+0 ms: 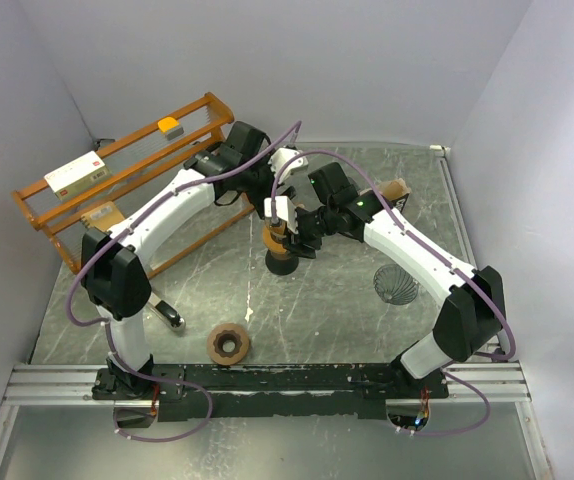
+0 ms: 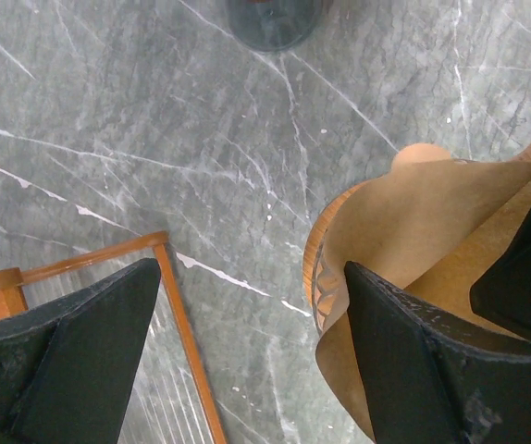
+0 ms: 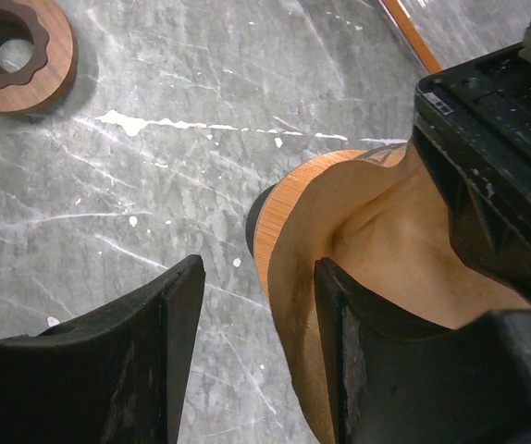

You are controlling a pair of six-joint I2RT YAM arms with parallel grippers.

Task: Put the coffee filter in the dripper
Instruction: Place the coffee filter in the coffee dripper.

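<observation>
Far left, hard against the wall: a wooden rack (image 1: 127, 175), slanting back toward the far corner. Reaching past it to the middle of the table (image 1: 317, 320), the left gripper (image 2: 252, 273), spread wide with mostly bare stone showing in the gap. One finger beside the rack's orange rail, the other finger (image 2: 413, 370) over the lip of the coffee filter (image 2: 413, 213).

Near the front edge, left of centre: a wooden ring (image 1: 215, 343), lying flat and well apart from everything else, open stone all round it.

At centre: the dripper (image 1: 282, 258), upright, the brown paper seated in its mouth. Rises crumpled above the wooden rim and laps outward over it on one side.

Crowding in from the right, the right gripper (image 3: 258, 268), parted about halfway and not clamped. Straddles the paper's edge and the rim, one finger outside the dripper, the other against the inside of the paper, close to the left gripper's black body.

Further right, near the table's edge: a wire cone (image 1: 397, 285), clear stone between it and the dripper.
</observation>
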